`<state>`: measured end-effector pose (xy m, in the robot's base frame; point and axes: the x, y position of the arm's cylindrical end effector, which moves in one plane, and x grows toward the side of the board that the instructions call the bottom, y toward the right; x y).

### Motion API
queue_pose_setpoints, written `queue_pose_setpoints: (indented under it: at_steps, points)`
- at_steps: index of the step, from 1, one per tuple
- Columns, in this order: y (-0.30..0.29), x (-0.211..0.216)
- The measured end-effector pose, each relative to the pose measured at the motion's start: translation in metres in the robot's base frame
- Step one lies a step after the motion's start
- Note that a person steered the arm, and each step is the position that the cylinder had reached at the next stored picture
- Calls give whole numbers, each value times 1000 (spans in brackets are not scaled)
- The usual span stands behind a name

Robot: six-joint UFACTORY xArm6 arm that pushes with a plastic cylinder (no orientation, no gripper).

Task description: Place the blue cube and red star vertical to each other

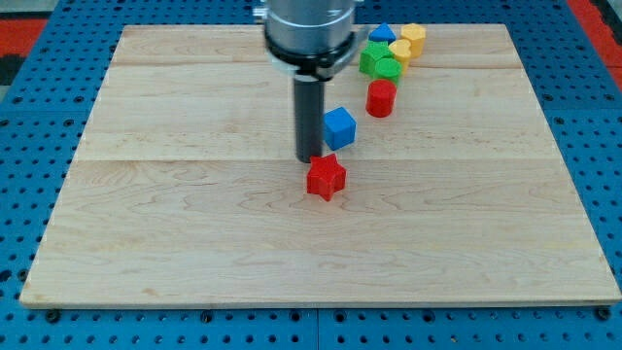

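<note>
Wooden board (194, 243) carries my tip (310, 160), a bare rod without hand, between blue cube (339, 127) and red star (326, 178).

No writing, label, brand, number or sign can be read anywhere here. The wooden board (194, 243) shows only bare grain from edge to edge, the coloured blocks have plain faces, and the arm's housing near the board's top edge carries no legible marking.
</note>
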<state>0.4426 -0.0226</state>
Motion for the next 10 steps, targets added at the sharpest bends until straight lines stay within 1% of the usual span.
queue_pose_setpoints:
  at_steps: [1, 2, 6, 7, 8, 9, 10]
  points:
    - [9, 9]
    - [56, 8]
    - [90, 18]
    - [66, 37]
    - [16, 61]
    - [-10, 74]
    - [-47, 56]
